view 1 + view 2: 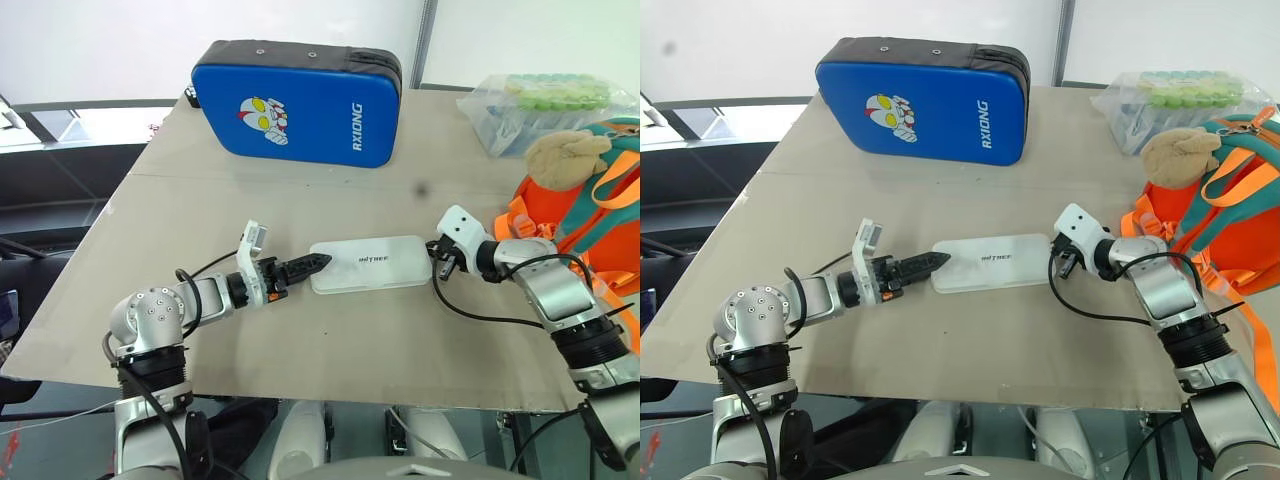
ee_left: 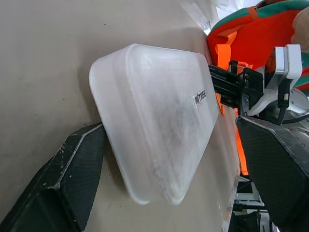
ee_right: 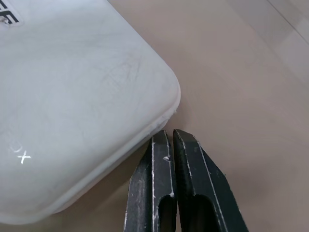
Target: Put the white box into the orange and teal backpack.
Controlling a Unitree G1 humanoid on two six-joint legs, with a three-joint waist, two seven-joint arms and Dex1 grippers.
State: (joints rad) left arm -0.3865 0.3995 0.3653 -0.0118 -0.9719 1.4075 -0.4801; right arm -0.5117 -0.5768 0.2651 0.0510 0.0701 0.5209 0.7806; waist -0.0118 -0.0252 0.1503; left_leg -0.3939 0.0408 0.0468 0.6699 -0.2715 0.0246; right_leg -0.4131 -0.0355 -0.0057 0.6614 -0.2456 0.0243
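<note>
The white box lies flat on the table's middle, its dark lettering facing up. My left gripper is at the box's left end. It stands open in the left wrist view, with one finger close beside the box and the other finger apart from it. My right gripper is shut, and its fingertips meet the box's right end near a corner. The orange and teal backpack, with a beige plush toy on it, sits at the table's right edge behind my right arm.
A large blue padded case stands at the back of the tan table. A clear bag of green items lies at the back right beside the backpack. The table's front edge runs just below both arms.
</note>
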